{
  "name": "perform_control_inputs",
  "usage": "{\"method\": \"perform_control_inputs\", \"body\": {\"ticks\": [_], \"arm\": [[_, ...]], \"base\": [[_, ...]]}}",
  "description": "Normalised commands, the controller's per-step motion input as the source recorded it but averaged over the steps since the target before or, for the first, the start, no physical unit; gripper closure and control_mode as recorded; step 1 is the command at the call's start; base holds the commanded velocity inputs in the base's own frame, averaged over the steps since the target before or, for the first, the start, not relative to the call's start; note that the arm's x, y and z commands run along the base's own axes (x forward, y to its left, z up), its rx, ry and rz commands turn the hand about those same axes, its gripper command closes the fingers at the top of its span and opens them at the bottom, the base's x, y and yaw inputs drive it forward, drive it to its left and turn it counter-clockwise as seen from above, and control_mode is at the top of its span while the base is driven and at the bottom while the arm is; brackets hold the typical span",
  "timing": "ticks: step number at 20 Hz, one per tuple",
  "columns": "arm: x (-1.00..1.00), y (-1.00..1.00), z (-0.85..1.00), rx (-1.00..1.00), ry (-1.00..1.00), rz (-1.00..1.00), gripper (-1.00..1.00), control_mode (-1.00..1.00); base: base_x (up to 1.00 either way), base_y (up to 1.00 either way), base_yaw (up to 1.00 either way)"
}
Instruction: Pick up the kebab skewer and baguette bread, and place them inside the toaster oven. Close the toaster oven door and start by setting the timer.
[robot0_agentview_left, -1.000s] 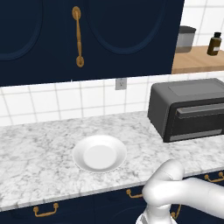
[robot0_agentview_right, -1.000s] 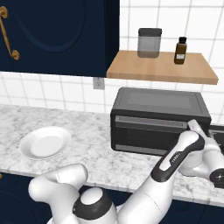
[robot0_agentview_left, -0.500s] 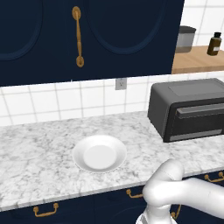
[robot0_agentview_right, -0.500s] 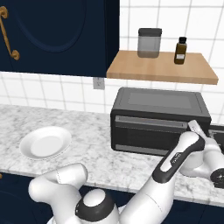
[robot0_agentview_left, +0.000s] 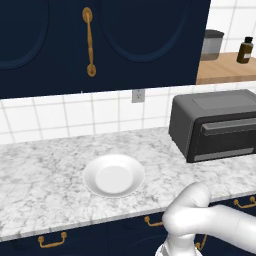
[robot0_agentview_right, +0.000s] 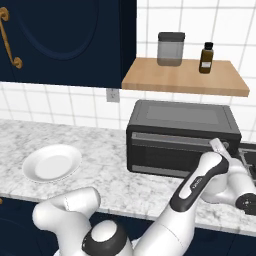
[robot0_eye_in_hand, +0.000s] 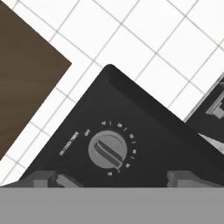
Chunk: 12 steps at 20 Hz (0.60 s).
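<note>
Marble counter (robot0_agentview_left: 45, 175), toaster oven (robot0_agentview_right: 180, 135) timer dial (robot0_eye_in_hand: 108, 150) between open pincer (robot0_eye_in_hand: 111, 178) tips

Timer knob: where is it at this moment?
In the hand view the timer knob sits low at centre on the toaster oven, just above and between the open gripper tips, with white wall tiles behind.

Open worktop (robot0_agentview_left: 45, 175) lies lower left, broken by one white plate (robot0_agentview_left: 114, 175). At right the toaster oven (robot0_agentview_right: 182, 134) blocks passage beneath the wooden shelf (robot0_agentview_right: 185, 77).
</note>
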Motion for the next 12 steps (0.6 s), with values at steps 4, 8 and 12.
{"method": "perform_control_inputs", "body": {"ticks": [4, 8, 12], "arm": [[0.17, 0.02, 0.07, 0.0, 0.0, 0.0, -1.0, -1.0], [0.13, 0.0, 0.1, 0.01, 0.0, 0.0, -1.0, -1.0], [0.08, 0.0, 0.04, 0.0, 0.0, 0.0, -1.0, -1.0]], "base": [[0.0, 0.0, 0.0], [0.0, 0.0, 0.0], [0.0, 0.0, 0.0]]}}
